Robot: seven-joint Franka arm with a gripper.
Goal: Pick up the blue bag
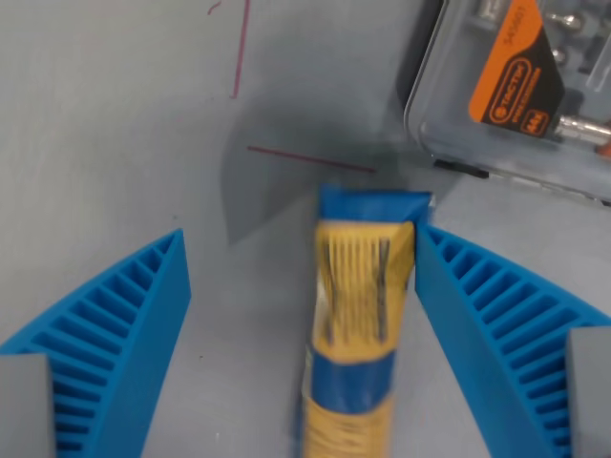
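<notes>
Underneath everything runs a grey table (105, 143), marked with thin red lines ahead of the tool. The gripper (298, 250) comes next in bulk: its two blue ribbed fingers (124, 315) reach up from the bottom corners of the wrist view, spread wide apart and clamping nothing, so the tool stands released. Beyond the fingertip on the wrist view's right, in the upper right corner, lies a clear plastic case (516, 105) with an orange label and metal bits inside, partly cut by the frame edge. Between the fingers lies the blue bag (361, 324), a narrow blue and yellow packet stretching lengthwise away from the camera. It sits well off centre, its edge touching or just beside the finger on the wrist view's right, with a broad gap of bare table separating it from the other finger. Its far end reaches level with the fingertips.
</notes>
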